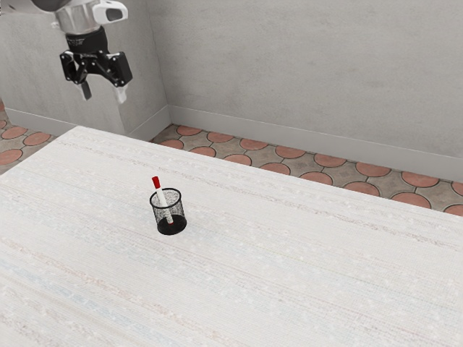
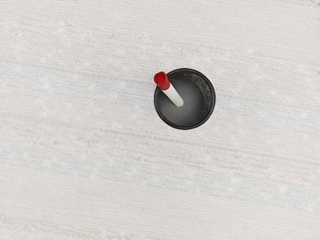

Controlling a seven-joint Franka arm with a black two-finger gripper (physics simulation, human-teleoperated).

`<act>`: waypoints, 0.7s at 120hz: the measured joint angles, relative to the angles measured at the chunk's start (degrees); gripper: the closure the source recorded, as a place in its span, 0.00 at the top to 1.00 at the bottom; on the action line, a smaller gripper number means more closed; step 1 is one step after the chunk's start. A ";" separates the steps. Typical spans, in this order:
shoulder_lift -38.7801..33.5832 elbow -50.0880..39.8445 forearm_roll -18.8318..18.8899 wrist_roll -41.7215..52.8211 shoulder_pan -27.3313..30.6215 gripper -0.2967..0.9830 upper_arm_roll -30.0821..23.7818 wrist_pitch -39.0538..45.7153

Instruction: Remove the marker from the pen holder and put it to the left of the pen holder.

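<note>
My gripper hangs high at the exterior view's upper left, open, its two fingers apart with nothing between them. Well below it, left of the exterior view's centre, a black mesh pen holder stands upright on the table. A white marker with a red cap leans inside the holder, cap end up and sticking out over the rim. From above, the wrist view has the round pen holder and, tilted against its rim, the marker.
The pale, faintly striped table reaches across the lower part of the exterior view. Its far edge runs before a tiled floor and a grey wall.
</note>
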 joint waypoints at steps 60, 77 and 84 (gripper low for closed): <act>0.01 -16.25 -1.12 -1.96 1.42 0.76 1.14 6.99; 2.08 -21.48 -2.00 -3.95 1.59 0.76 2.13 14.74; 4.48 -19.84 -2.40 -4.60 1.87 0.76 2.24 16.85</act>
